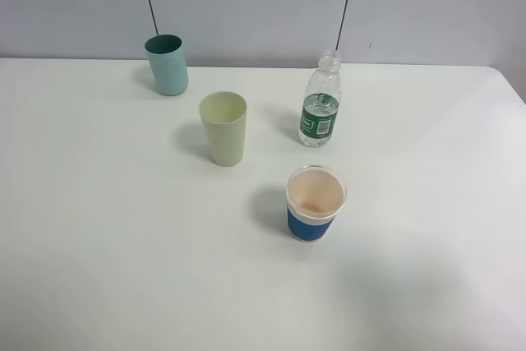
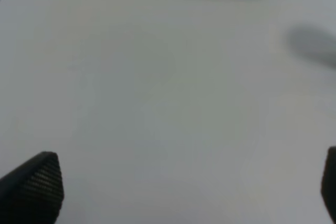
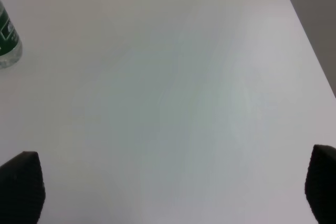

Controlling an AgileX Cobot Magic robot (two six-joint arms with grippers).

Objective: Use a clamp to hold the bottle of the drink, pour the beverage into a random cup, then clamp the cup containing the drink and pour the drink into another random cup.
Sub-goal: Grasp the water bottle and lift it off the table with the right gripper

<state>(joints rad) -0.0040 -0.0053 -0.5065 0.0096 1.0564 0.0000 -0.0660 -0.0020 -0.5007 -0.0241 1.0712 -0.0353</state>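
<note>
Standing upright on the white table (image 1: 99, 228) are four containers, none touching. Bottle of the drink (image 1: 320, 100): clear, ribbed, uncapped, right of centre toward the far edge. Its contents are clear and the fill level cannot be judged. Its green wraparound label carries white print too small to read. Pale yellow-green cup (image 1: 223, 127): left of the bottle, plain, no markings, inside looks dry. Blue-banded cup (image 1: 315, 203): nearer the camera than the bottle, clear rim, pinkish-beige inside, no liquid apparent. Teal cup (image 1: 167, 64): far left, interior too dark to tell. Left gripper (image 2: 181, 187): fingers spread wide over bare table, holding nothing. Right gripper (image 3: 170, 184): fingers likewise wide apart and unloaded, with the bottle's base at the edge of its wrist view, well clear of the jaws.
</note>
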